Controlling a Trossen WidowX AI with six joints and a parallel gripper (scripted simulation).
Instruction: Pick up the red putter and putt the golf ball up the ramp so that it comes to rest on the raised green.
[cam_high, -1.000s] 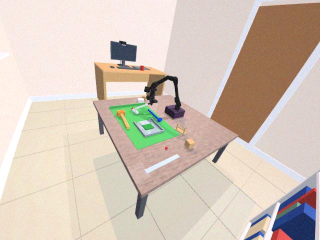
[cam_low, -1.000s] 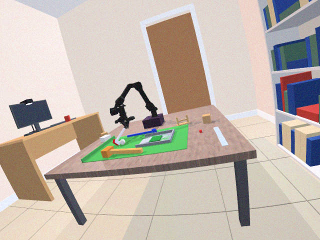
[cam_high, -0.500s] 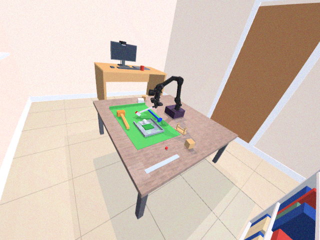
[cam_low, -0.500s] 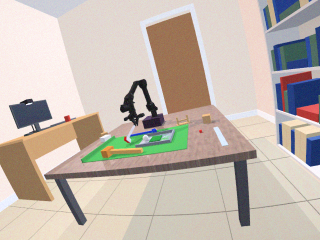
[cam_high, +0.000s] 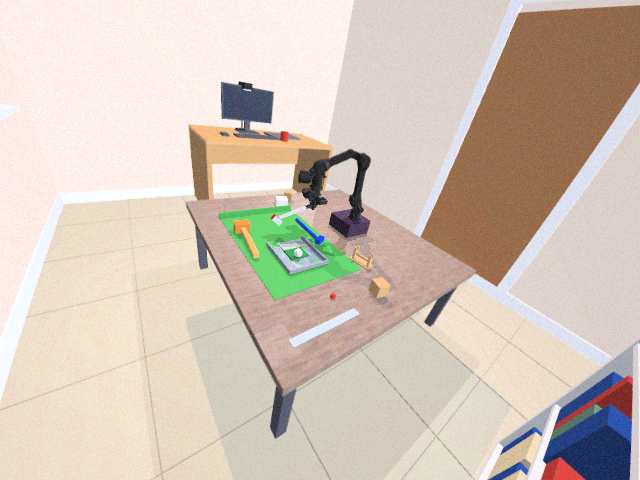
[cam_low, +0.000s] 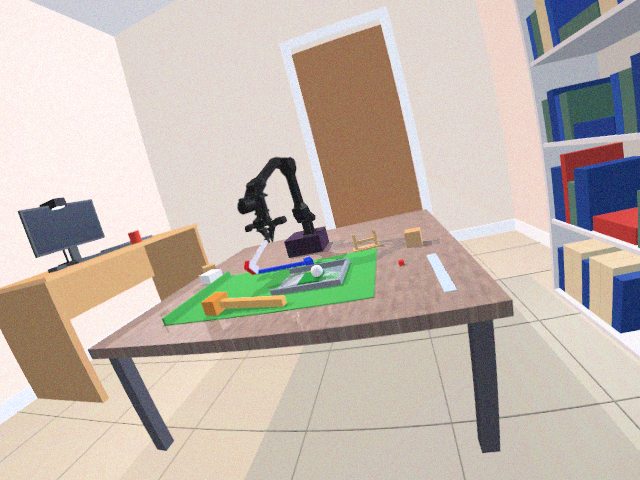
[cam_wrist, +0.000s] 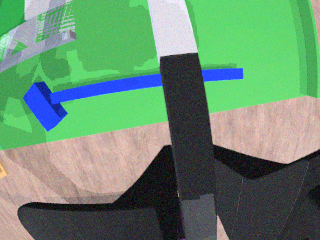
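Note:
My gripper (cam_high: 313, 204) (cam_low: 267, 236) (cam_wrist: 182, 150) is shut on the black grip of the red putter. The putter's white shaft (cam_high: 293, 212) (cam_low: 258, 253) (cam_wrist: 175, 30) slants down to its red and white head (cam_high: 277, 220) (cam_low: 251, 267), over the far part of the green mat (cam_high: 279, 289) (cam_low: 361, 289) (cam_wrist: 250, 30). The white golf ball (cam_high: 297, 252) (cam_low: 316, 270) is on the dark green patch inside the grey-walled ramp piece (cam_high: 308, 268) (cam_low: 345, 272) (cam_wrist: 30, 52), apart from the putter head. The ball is out of the wrist view.
A blue putter (cam_high: 309, 229) (cam_low: 284, 267) (cam_wrist: 115, 87) lies beside the ramp piece. An orange mallet (cam_high: 249, 241) (cam_low: 253, 301) lies opposite. Off the mat are a white block (cam_high: 281, 200) (cam_low: 210, 276), a wooden block (cam_high: 379, 287) (cam_low: 413, 237) and a pale strip (cam_high: 324, 327) (cam_low: 442, 272).

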